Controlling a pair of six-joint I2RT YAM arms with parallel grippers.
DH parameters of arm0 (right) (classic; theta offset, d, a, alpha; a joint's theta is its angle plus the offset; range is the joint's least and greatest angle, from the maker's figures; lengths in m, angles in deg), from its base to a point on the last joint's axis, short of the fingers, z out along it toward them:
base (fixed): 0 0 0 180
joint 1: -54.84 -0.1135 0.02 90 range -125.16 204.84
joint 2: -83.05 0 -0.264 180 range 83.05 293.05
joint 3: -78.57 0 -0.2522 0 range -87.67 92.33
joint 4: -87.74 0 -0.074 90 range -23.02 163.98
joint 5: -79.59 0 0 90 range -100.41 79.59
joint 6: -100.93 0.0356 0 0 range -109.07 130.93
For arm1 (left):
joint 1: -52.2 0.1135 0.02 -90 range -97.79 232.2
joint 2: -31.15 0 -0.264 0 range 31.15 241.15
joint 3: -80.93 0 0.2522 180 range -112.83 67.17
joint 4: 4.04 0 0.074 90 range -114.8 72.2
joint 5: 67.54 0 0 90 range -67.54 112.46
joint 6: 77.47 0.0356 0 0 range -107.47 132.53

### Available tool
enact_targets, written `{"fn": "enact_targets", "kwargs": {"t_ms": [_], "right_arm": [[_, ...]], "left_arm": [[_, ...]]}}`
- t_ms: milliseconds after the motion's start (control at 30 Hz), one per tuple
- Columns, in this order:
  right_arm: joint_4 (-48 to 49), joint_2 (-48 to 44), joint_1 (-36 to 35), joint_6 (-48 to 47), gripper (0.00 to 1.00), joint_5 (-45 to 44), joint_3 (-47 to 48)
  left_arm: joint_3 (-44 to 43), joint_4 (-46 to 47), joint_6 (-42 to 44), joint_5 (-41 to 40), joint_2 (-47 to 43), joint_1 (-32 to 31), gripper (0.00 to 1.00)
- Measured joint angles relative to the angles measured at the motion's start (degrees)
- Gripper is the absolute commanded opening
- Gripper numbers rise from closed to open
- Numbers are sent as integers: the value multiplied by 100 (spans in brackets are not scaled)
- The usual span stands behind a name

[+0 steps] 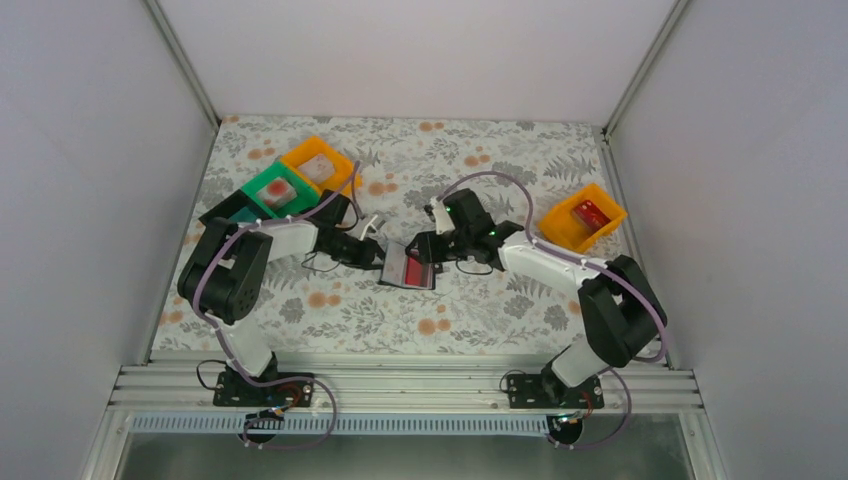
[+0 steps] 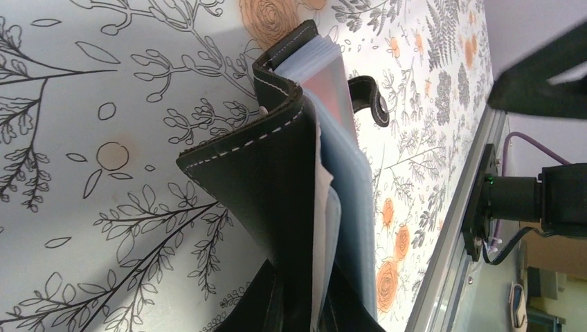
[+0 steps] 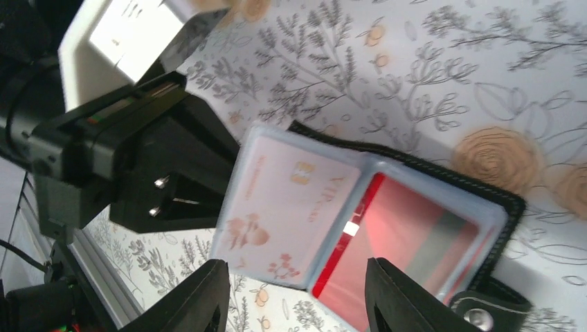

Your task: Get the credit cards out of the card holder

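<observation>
Inspecting the card holder, we find a black stitched leather cover folded around glossy clear plastic sleeves, positioned at the centre of the floral tablecloth between the two arms. The left gripper is clamped tight on the cover; its fingers are cut off at the bottom of its wrist view. The right gripper stands spread apart, one finger on each side of the open sleeve's near edge, gripping nothing that we can see. We count two credit cards, both flat rectangles seated in their pockets: one pale card printed with flowers, and one red card with a grey band. One strap tab with a metal snap sits at the cover's edge. Further sleeves are stacked behind, and we cannot make out their contents. One orange tray and one green tray stand at far left, and a second orange tray at right.
</observation>
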Motion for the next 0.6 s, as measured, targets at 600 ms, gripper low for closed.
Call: {"fn": "enact_targets", "kwargs": {"t_ms": [600], "right_arm": [[262,898,-44,173,81,74,323]], "left_arm": [[-70,-48,192,197,-114,-264,2]]}}
